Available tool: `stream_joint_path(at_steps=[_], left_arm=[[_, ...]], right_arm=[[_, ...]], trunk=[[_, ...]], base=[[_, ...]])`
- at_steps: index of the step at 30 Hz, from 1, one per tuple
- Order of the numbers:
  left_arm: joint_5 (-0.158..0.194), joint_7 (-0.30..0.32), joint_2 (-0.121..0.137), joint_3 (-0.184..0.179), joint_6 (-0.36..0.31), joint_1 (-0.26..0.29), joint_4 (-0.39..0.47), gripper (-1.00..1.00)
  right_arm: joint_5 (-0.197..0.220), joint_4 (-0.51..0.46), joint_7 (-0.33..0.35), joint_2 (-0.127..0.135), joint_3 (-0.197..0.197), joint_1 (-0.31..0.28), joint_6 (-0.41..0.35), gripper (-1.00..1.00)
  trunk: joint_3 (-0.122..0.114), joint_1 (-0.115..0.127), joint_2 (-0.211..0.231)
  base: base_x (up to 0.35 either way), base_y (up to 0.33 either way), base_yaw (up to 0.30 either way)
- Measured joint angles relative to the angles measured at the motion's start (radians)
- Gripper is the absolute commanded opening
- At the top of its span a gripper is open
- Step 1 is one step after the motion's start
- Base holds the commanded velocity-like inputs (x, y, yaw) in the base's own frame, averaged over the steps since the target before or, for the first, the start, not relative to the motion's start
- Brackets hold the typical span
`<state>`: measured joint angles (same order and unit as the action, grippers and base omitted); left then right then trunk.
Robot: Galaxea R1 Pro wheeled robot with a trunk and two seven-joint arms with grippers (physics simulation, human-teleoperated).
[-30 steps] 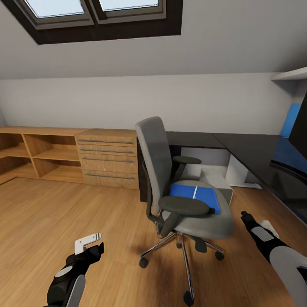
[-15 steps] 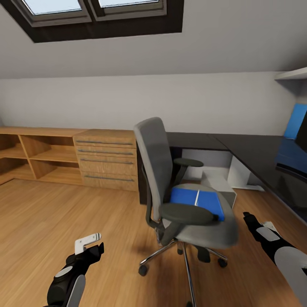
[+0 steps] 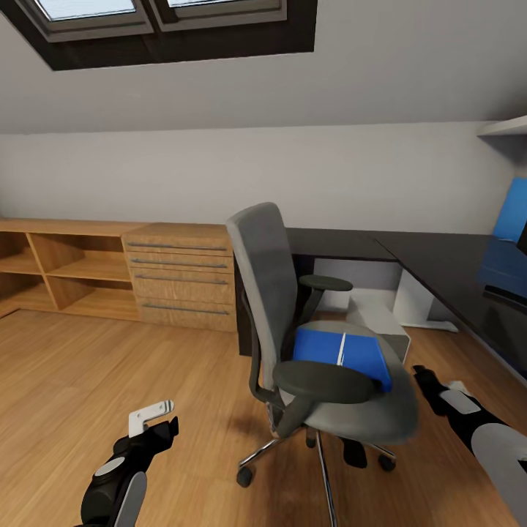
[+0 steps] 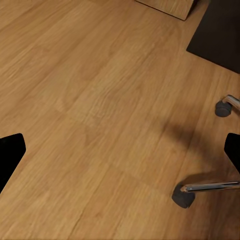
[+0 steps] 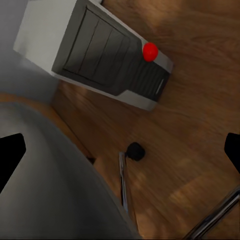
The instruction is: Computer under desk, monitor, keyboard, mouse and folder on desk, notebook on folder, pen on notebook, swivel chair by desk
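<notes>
While the swivel chair [image 3: 322, 344] is standing on the plank floor [image 3: 110, 366] just in front of the desk [image 3: 439, 271], the blue folder [image 3: 342, 353] is lying flat on its seat. The computer [image 5: 100, 60] is standing upright on the floor under the desk, its red dot facing the right wrist camera. The left gripper [image 3: 150, 419] is hanging low over bare floor, the right gripper [image 3: 439, 380] beside the seat; both are spreading their fingers wide, holding nothing
</notes>
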<state>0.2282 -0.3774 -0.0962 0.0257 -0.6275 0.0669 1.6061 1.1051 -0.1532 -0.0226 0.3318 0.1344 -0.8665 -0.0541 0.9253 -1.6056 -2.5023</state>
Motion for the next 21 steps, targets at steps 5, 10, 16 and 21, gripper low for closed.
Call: stream_joint_path(at_steps=[5, 10, 16, 21], left_arm=[[0.000, 0.000, 0.000, 0.000, 0.000, 0.000, 0.000, 1.00], [0.000, 0.000, 0.000, 0.000, 0.000, 0.000, 0.000, 1.00], [0.000, 0.000, 0.000, 0.000, 0.000, 0.000, 0.000, 1.00], [0.001, 0.000, 0.000, 0.000, 0.000, 0.000, 0.001, 1.00]], right_arm=[[0.000, 0.001, 0.000, 0.000, 0.003, 0.000, -0.043, 1.00], [0.000, 0.000, 0.000, -0.001, 0.006, 0.000, -0.075, 1.00], [0.000, -0.003, 0.000, -0.005, 0.006, 0.000, -0.076, 1.00], [-0.008, -0.003, 0.000, -0.002, 0.006, -0.001, -0.076, 1.00]], trunk=[[0.000, 0.000, 0.000], [0.000, 0.000, 0.000], [0.000, 0.000, 0.000], [0.000, 0.000, 0.000]], base=[[0.000, 0.000, 0.000], [0.000, 0.000, 0.000], [0.000, 0.000, 0.009], [0.000, 0.000, 0.231]])
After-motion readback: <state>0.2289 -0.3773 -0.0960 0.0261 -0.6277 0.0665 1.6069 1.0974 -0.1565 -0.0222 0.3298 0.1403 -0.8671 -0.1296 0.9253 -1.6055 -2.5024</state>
